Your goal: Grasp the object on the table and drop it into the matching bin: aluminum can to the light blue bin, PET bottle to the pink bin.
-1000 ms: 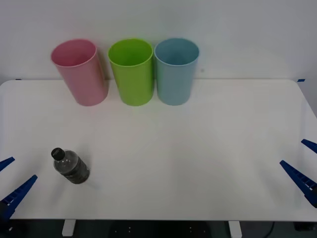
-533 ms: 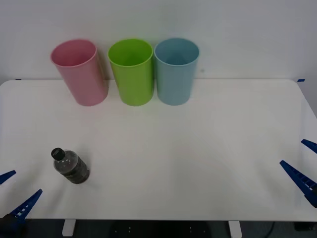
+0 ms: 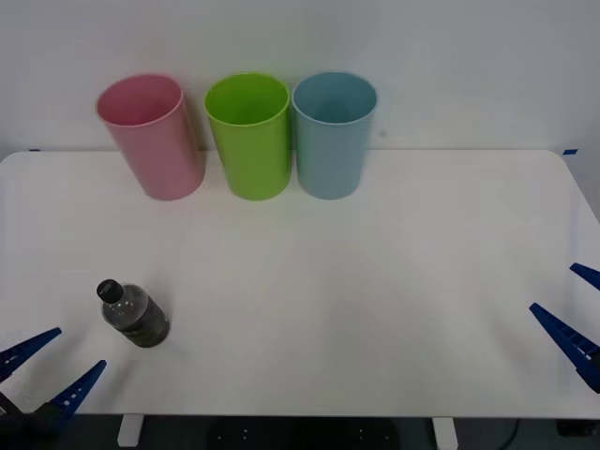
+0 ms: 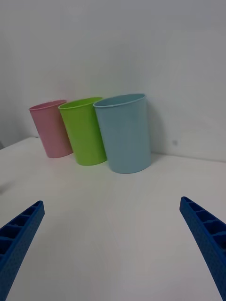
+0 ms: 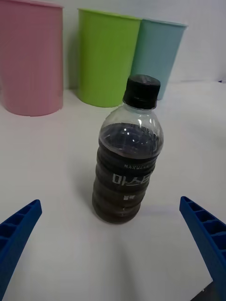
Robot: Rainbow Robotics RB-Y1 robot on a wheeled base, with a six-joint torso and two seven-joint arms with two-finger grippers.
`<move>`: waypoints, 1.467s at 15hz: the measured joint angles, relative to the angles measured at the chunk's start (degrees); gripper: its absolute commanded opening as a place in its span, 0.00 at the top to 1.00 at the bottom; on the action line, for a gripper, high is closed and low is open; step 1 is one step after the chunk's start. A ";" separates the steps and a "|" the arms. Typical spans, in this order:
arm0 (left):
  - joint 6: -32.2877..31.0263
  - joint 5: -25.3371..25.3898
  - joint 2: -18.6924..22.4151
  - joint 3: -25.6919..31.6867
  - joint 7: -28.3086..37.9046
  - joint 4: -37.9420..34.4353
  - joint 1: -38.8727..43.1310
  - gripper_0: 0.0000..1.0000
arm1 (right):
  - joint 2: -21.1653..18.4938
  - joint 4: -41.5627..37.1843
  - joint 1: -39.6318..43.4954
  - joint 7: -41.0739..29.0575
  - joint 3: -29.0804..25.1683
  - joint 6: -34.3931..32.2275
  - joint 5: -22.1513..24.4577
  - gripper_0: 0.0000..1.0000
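A small PET bottle (image 3: 134, 315) with a dark body and black cap stands upright near the front left of the white table (image 3: 375, 281); the left wrist view shows the bottle (image 5: 127, 164) straight ahead between the fingers. My left gripper (image 3: 52, 368) is open at the table's front left edge, a little short of the bottle and to its left. The pink bin (image 3: 152, 136) stands at the back left, the light blue bin (image 3: 333, 134) two places to its right. My right gripper (image 3: 572, 309) hangs open at the table's right edge, far from everything.
A lime green bin (image 3: 249, 135) stands between the pink and light blue ones, all three close together against the back wall. The right wrist view shows the same row of bins (image 4: 89, 131) from afar. Open tabletop lies between the bottle and the bins.
My left gripper has swung right along the front edge, closer to the bottle. The bottle, bins and right gripper have not moved.
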 measured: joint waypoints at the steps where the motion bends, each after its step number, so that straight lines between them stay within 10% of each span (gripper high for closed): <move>1: 0.03 0.07 0.03 -0.57 -0.29 0.64 -0.68 0.00 | 0.00 0.00 0.00 0.00 0.00 0.00 0.00 0.00; 22: 2.14 -4.01 -6.08 -4.65 -9.06 10.44 -13.39 0.00 | 0.00 0.00 0.00 0.00 0.00 0.00 0.00 0.00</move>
